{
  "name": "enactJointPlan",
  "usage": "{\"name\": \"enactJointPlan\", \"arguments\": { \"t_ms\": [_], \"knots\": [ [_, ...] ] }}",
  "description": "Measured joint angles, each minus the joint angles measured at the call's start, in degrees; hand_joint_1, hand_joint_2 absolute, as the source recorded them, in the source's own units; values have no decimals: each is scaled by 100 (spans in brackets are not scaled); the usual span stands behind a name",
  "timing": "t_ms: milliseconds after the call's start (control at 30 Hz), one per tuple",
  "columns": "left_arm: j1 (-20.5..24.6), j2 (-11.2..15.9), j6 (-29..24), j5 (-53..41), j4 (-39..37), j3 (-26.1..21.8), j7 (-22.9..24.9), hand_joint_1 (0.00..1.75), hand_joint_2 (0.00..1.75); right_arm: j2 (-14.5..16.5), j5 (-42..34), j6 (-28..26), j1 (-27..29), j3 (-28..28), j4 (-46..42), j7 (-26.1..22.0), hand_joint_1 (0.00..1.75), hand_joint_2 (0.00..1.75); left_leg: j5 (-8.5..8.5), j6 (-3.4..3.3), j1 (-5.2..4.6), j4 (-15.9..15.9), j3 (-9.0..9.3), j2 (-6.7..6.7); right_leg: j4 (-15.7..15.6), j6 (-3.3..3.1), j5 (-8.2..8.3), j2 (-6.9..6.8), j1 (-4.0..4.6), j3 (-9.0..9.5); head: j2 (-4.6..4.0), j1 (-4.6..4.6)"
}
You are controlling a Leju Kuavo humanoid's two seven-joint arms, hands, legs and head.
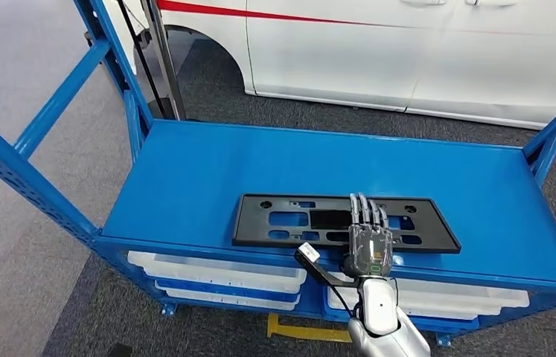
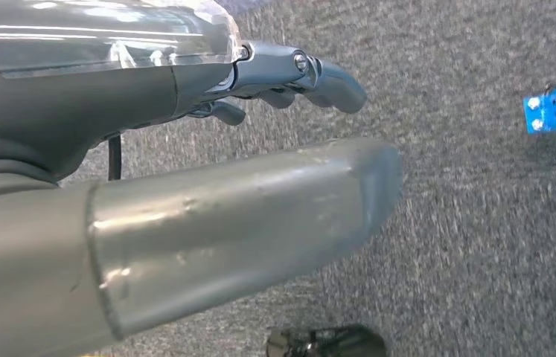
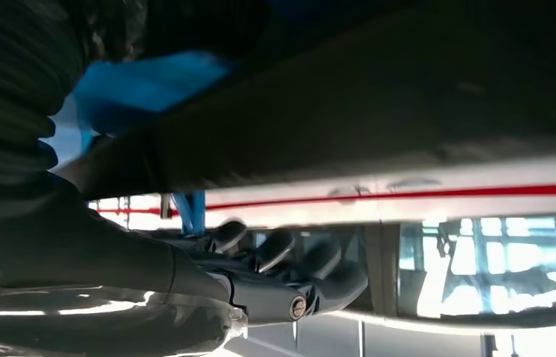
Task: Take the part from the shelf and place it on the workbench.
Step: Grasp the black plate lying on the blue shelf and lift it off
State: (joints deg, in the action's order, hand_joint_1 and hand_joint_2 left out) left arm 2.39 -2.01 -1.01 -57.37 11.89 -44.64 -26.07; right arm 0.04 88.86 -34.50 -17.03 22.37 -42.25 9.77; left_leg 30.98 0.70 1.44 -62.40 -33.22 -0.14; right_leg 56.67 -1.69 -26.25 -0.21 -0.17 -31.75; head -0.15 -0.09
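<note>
One right hand [image 1: 368, 242] is closed, fingers above and thumb below, on the black part [image 1: 289, 220] near the shelf [image 1: 185, 163] edge; we should keep hold of its rim.

A blue metal shelf [image 1: 208, 160] fills the middle of the head view, its flat top deck running from left of centre to the right edge. 1 flat black part [image 1: 289, 221] with several cut-outs is held just above the deck, lower centre, close to the front lip. Under the deck, white trays [image 1: 215, 269] sit on a lower level. Grey carpet floor [image 1: 29, 89] spreads at left.
</note>
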Motion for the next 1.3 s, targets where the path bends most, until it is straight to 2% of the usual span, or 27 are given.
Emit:
{"name": "enactJointPlan", "arguments": {
  "t_ms": [67, 100, 133, 167, 233, 267, 300, 400, 467, 500, 567, 600, 633, 667, 700, 733, 800, 833, 900, 967, 1033, 1100, 1133, 1167, 1200, 1233, 1300],
  "knots": [
    [-9, 7, 3, -18, 0, -16, 5, 0, 0, 11, -51, 71, 23, -93, 16, -64, 175, 175, 346, 37, -2, -717, -339, -1, -7, -21, 4, -22, 2, -6, 0, -1],
    [-19, 9, 7, -27, 0, -25, 8, 0, 0, 16, -66, 92, 37, -139, 20, -87, 175, 175, 424, 59, 4, -986, -470, 1, 5, -21, -1, -27, -1, -15, 0, -1],
    [-27, 9, 11, -34, 0, -32, 10, 0, 0, 20, -75, 107, 49, -178, 25, -105, 175, 175, 391, 79, 13, -1065, -510, 3, 23, -16, -8, -27, -6, -23, 0, -1],
    [-31, 9, 14, -37, 0, -43, 10, 0, 0, 25, -80, 125, 57, -211, 31, -123, 175, 175, 248, 97, 26, -913, -437, 5, 49, -2, -22, -25, -16, -28, 0, -2],
    [-24, 11, 15, -39, 0, -69, 10, 0, 0, 32, -84, 148, 62, -267, 38, -148, 175, 175, -106, 125, 53, -193, -76, 10, 141, 56, -76, -14, -36, -42, 0, -3],
    [-18, 11, 15, -39, 0, -83, 9, 0, 0, 34, -89, 158, 61, -296, 40, -156, 175, 175, -209, 109, 54, 114, 78, 1, 201, 95, -109, -3, -32, -59, 0, -2],
    [-15, 10, 15, -40, 0, -96, 9, 0, 0, 34, -96, 163, 59, -326, 42, -161, 175, 175, -239, 79, 50, 287, 163, -7, 247, 131, -131, 6, -22, -77, 0, -1],
    [-19, 7, 15, -47, 0, -116, 10, 0, 0, 33, -128, 170, 66, -405, 46, -175, 175, 175, -241, -54, 25, 329, 168, -19, 266, 218, -127, 30, -13, -103, 0, 2],
    [-14, 6, 15, -50, 0, -117, 9, 0, 0, 33, -141, 171, 70, -442, 49, -177, 175, 175, -273, -126, 37, 346, 160, -6, 425, 268, -257, 32, -30, -173, 0, 3],
    [-11, 6, 15, -51, 0, -118, 9, 0, 0, 33, -143, 172, 72, -457, 51, -178, 175, 175, -285, -155, 45, 355, 153, 2, 647, 290, -408, 30, -38, -271, 0, 4],
    [-13, 6, 15, -52, 0, -119, 9, 0, 0, 33, -143, 179, 83, -480, 55, -186, 175, 175, -288, -180, 33, 355, 135, 11, 1383, 326, -784, 27, -52, -613, 0, 5],
    [-14, 6, 15, -53, 0, -120, 10, 0, 0, 33, -143, 185, 90, -489, 56, -191, 175, 175, -288, -182, 26, 355, 130, 14, 1701, 333, -892, 27, -56, -766, 0, 5],
    [-15, 6, 15, -55, 0, -120, 10, 0, 0, 33, -143, 194, 96, -494, 56, -200, 175, 175, -286, -183, 21, 354, 132, 14, 1870, 331, -903, 27, -57, -851, 0, 4],
    [-14, 6, 16, -58, 0, -120, 10, 0, 0, 33, -145, 205, 99, -502, 55, -217, 175, 175, -282, -180, 19, 354, 142, 12, 1793, 317, -788, 27, -56, -817, 0, 4],
    [-13, 6, 17, -66, 0, -122, 9, 0, 0, 33, -151, 219, 100, -513, 51, -244, 175, 175, -275, -174, 17, 354, 158, 7, 1507, 289, -587, 29, -52, -682, 0, 4],
    [-12, 4, 19, -79, 0, -125, 8, 0, 0, 34, -161, 230, 100, -527, 43, -287, 175, 175, -267, -167, 18, 356, 175, 3, 1096, 247, -373, 32, -38, -488, 0, 4],
    [-4, -10, 24, -107, 0, -138, 5, 0, 0, 48, -217, 240, 105, -558, 9, -410, 175, 175, -250, -129, 12, 360, 192, 1, 436, 161, -139, 36, 8, -178, 0, 3],
    [-1, -17, 25, -118, 0, -148, 5, 0, 0, 61, -256, 239, 112, -569, -17, -478, 175, 175, -248, -105, 16, 366, 192, 2, 297, 133, -124, 37, 34, -119, 0, 3],
    [2, -28, 26, -126, 0, -172, 5, 0, 0, 106, -441, 220, 142, -592, -101, -690, 175, 175, -260, -42, 27, 399, 201, 2, 241, 103, -126, 35, 62, -107, 0, 4],
    [-1, -40, 26, -131, 0, -218, 4, 0, 0, 185, -1060, 202, 241, -617, -336, -1210, 175, 175, -190, 13, 35, 351, 195, 4, 122, 53, -73, 16, 37, -47, 0, 3],
    [-12, -47, 22, -131, 0, -291, -1, 0, 0, 322, -2181, 281, 443, -625, -868, -1999, 175, 175, 116, 49, 45, -111, 2, 4, 14, -7, -26, -2, 12, 9, 0, 1],
    [-28, -50, 15, -127, 0, -384, -13, 0, 0, 502, -3410, 458, 690, -548, -1646, -2621, 175, 175, 461, 86, 45, -856, -334, 2, 13, -43, -31, 11, 28, 13, 0, -1],
    [-35, -53, 10, -127, 0, -431, -22, 0, 0, 587, -3968, 558, 817, -462, -2076, -2811, 175, 175, 512, 104, 45, -1089, -443, 2, 24, -50, -42, 19, 33, 17, 0, -2],
    [-37, -58, 5, -134, 0, -478, -34, 0, 0, 650, -4439, 662, 951, -351, -2491, -2912, 175, 175, 450, 117, 45, -1115, -461, 3, 39, -47, -57, 25, 33, 23, 0, -1],
    [-39, -65, -1, -143, 0, -517, -43, 0, 0, 688, -4799, 746, 1092, -232, -2878, -2966, 175, 175, 288, 127, 47, -919, -376, 6, 63, -36, -77, 26, 27, 29, 0, -2],
    [-40, -72, -7, -151, 0, -551, -50, 0, 0, 709, -5027, 810, 1230, -123, -3224, -2983, 175, 175, 68, 132, 49, -544, -204, 12, 100, -15, -105, 25, 18, 29, 0, -1],
    [-35, -87, -13, -161, 0, -604, -56, 0, 0, 727, -5213, 863, 1463, 36, -3761, -2977, 175, 175, -193, 100, 31, 133, 97, 10, 210, 50, -169, 22, 20, -15, 0, 0]
  ]
}}
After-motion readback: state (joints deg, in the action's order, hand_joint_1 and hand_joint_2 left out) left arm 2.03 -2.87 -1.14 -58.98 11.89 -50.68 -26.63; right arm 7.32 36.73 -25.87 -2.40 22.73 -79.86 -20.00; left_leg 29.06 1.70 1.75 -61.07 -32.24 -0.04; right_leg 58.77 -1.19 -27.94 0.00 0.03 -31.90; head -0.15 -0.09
